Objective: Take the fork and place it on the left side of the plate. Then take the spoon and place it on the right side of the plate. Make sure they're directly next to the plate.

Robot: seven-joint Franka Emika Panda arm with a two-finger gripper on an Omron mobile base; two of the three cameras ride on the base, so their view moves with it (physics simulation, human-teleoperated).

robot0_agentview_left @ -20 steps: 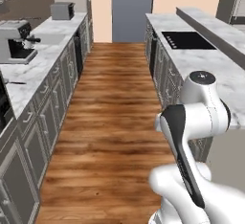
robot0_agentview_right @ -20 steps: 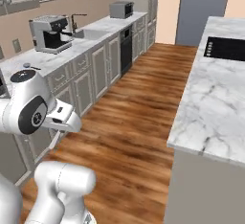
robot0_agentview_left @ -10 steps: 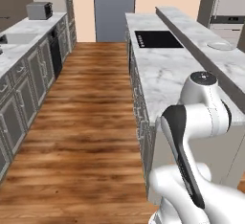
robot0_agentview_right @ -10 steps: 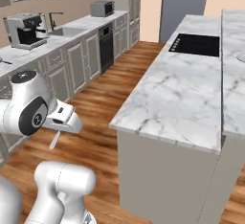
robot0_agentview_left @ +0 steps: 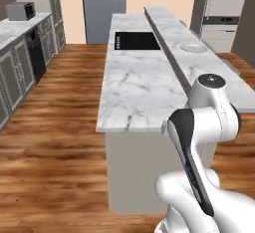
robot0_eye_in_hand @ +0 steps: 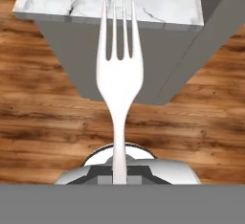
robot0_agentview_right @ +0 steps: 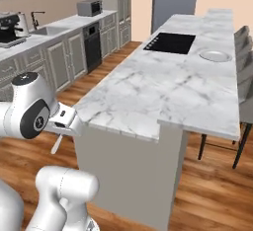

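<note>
Across the middle of both base views, a long marble-topped island bench (robot0_agentview_left: 139,82) is seen, standing on a wooden floor (robot0_agentview_left: 50,147); a raised marble ledge (robot0_agentview_left: 199,62) is carried along its far side; a black cooktop (robot0_agentview_right: 170,42) is set into the bench top near its far end. Along the opposite wall, a run of grey cabinets (robot0_agentview_right: 59,62) is seen, with a coffee machine (robot0_agentview_right: 10,27) and a small silver appliance (robot0_agentview_right: 89,8) on top. On the raised ledge, near the cooktop end, the plate (robot0_agentview_right: 215,55) is laid flat, well apart from the arm. Near the lower left of the right base view, the tool (robot0_agentview_right: 60,135) is held out beside the near corner of the bench, clamped tight on the handle of the fork (robot0_eye_in_hand: 118,74); in the hand view the fork is seen pointing straight away from the tool, its tines lying over the near edge of the bench top; in the right base view its pale tip hangs down below the tool. The spoon cannot be made out.
</note>
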